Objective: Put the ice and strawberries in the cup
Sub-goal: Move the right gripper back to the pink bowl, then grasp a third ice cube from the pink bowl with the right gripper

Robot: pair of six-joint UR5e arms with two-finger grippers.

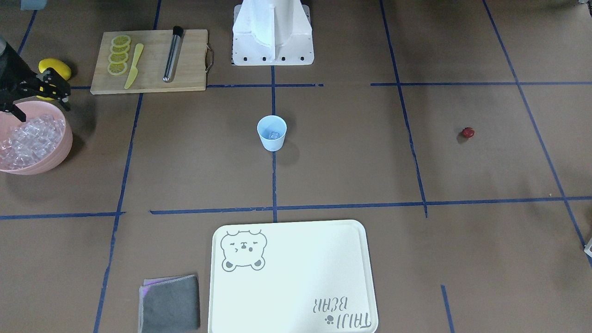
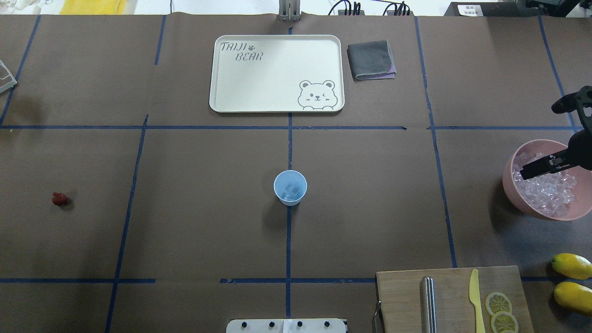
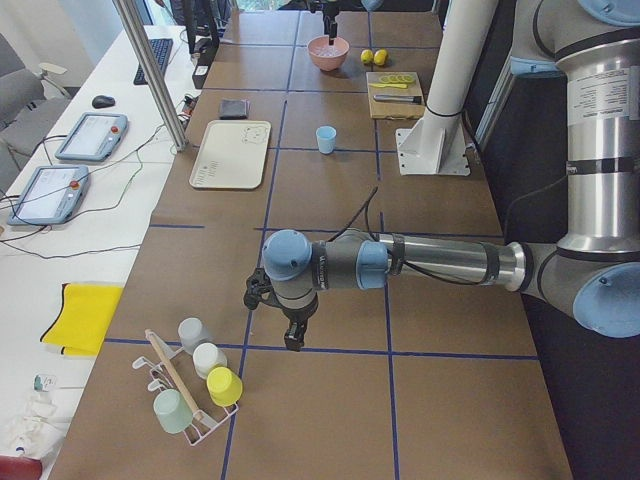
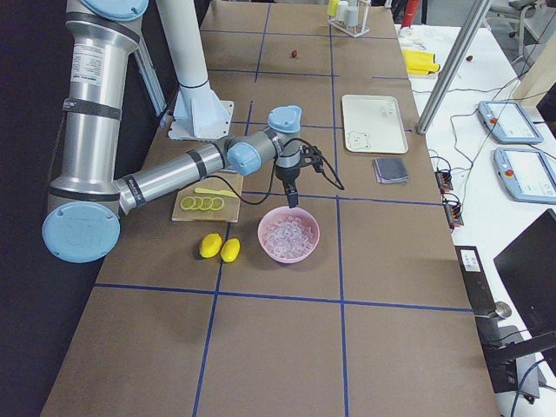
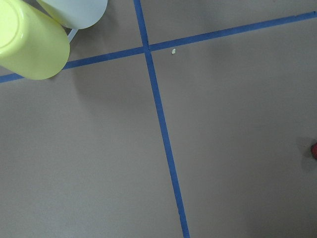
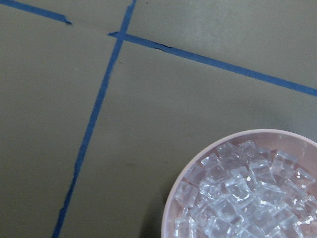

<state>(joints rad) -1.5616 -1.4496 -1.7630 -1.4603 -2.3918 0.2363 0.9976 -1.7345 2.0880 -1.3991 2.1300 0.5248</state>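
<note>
the cup stands upright at the middle of the table, on a blue tape line, with a little ice on its bottom. far more ice fills the pink bowl at the right edge. the right gripper hangs over that bowl, pointing down above the cubes on the bowl's left side, and seems clear of them in the side view. from overhead its fingers read as 1 dark bar, and the right wrist view shows only table, tape and the bowl's rim and ice in its lower right corner. so i cannot tell how far the fingers are parted or whether a cube sits between them.

the strawberry lies alone on the table far to the left, well apart from the cup. the left gripper hangs above the table at the left end, pointing down, near a rack of cups. only the side view shows it, so i cannot tell its finger gap. the left wrist view shows table, crossing tape, 2 of the rack's cups in the top left corner, and the strawberry as a red sliver at the right edge.

a tray sits far centre with a grey cloth just right of it. near right, a board carries a metal tube, a yellow knife and lemon slices. 2 lemons lie right of it.
</note>
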